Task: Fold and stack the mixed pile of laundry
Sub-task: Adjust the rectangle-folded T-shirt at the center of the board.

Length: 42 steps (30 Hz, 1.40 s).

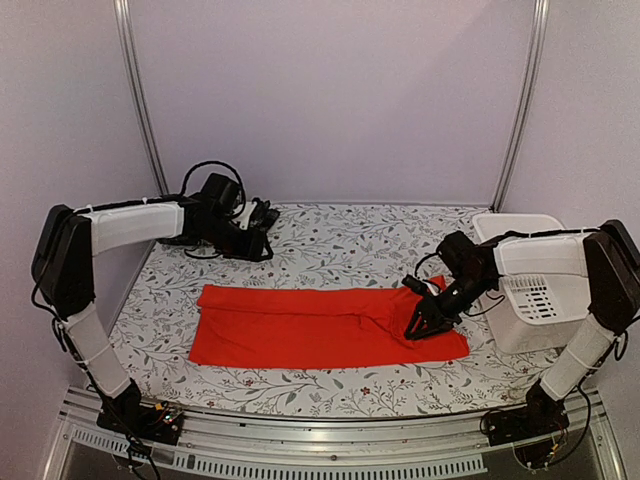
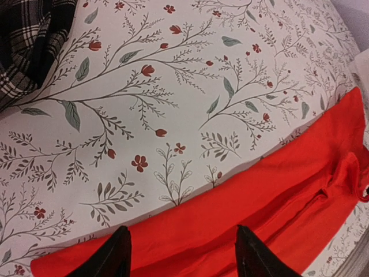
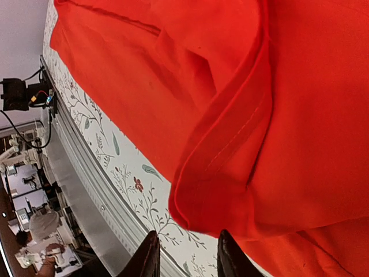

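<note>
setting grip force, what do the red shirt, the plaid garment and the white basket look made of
Red shirt: thin matte knit, likely cotton jersey; it lies in soft folds and has a stitched hem. Plaid garment: woven cloth, perhaps flannel; the checks crumple softly. Basket: smooth rigid white plastic with a slotted wall.

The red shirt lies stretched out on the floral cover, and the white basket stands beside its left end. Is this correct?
Not quite. The top external view shows the white basket beside the right end of the red shirt, not the left. The shirt does lie stretched out on the floral cover.
</note>
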Available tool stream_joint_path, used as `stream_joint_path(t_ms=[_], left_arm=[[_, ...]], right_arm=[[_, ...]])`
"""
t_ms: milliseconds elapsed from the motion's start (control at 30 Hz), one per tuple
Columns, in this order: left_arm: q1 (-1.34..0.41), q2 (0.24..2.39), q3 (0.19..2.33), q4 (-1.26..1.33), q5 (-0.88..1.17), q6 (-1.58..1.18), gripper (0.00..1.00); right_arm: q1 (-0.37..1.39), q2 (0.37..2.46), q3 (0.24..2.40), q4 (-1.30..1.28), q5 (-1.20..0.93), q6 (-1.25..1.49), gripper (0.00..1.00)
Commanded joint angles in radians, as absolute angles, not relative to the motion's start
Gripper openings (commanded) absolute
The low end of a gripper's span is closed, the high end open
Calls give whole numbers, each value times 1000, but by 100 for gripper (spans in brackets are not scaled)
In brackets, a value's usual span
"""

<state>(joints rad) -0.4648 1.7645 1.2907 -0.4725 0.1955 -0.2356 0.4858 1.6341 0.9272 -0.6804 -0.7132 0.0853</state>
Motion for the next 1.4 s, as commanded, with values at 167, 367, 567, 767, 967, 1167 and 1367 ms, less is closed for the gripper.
stream_joint_path(t_ms=[167, 367, 567, 767, 967, 1167, 1367], left_arm=[[-475, 1709, 1269, -477, 177, -233, 61], [-475, 1698, 1269, -484, 171, -235, 61], [-475, 1688, 1278, -493, 152, -233, 61], [-474, 1688, 1282, -498, 140, -230, 62], [-474, 1681, 1266, -500, 141, -230, 62], [-459, 1651, 1219, -500, 143, -237, 62], [-384, 1551, 1073, -463, 182, -344, 63]], right_arm=[[491, 1578, 973, -693, -670, 90, 50], [492, 1661, 1083, -610, -659, 159, 51], [492, 1811, 1189, -606, -626, 193, 56], [525, 1916, 1259, -626, -672, 166, 53], [620, 1886, 1251, -673, -818, 72, 41], [646, 1791, 1167, -731, -824, 21, 51], [504, 1645, 1142, -684, -638, 154, 52]])
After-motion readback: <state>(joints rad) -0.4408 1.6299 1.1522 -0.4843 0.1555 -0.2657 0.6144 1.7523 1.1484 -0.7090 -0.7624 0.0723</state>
